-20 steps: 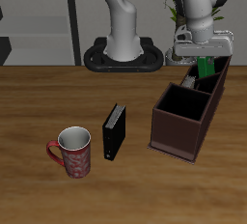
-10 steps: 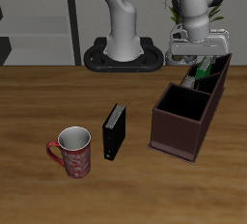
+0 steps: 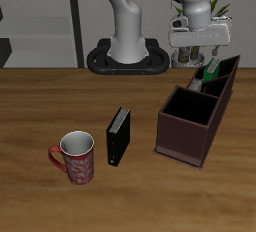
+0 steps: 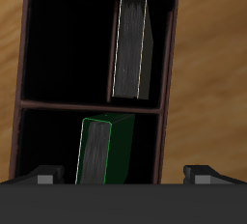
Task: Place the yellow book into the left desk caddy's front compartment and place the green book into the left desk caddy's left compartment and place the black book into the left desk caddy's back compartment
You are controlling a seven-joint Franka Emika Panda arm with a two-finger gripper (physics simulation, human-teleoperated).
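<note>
The wooden table (image 3: 40, 106) carries three items. A red patterned mug (image 3: 76, 157) stands upright near the front edge. The black book (image 3: 118, 136) stands upright just beside the mug. The left desk caddy (image 3: 190, 136) rests nearby. The robot base (image 3: 127, 58) sits at the back.

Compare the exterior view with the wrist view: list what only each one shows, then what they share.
Only the exterior view shows the small black book standing on the wooden table, the patterned red-handled mug and the robot's white arm above the caddy. Only the wrist view shows the gripper's fingertips. Both show the dark maroon-brown desk caddy and the bright-green and thin grey-tan books in it.
</note>
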